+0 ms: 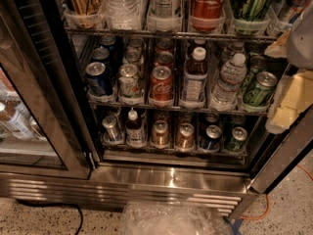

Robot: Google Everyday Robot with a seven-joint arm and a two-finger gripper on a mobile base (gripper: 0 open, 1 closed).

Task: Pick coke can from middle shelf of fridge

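Note:
The fridge (pixel 171 177) stands open with a dark interior and wire racks. The coke can (pixel 161 84), red with white script and a silver top, stands upright at the front of a centre lane on the middle shelf (pixel 176 106). More red cans (pixel 164 60) line up behind it. My gripper (pixel 282 75) is at the right edge of the view, in front of the fridge's right side and well to the right of the coke can. Its cream fingers (pixel 291 102) are apart and hold nothing.
A white-and-green can (pixel 128 80) and blue can (pixel 99 78) stand left of the coke can; a bottle (pixel 194 77), water bottle (pixel 226 82) and green can (pixel 259 89) right. A tall Coca-Cola container (pixel 208 1) sits above. The glass door (pixel 29 106) hangs left. A plastic bag (pixel 168 222) lies below.

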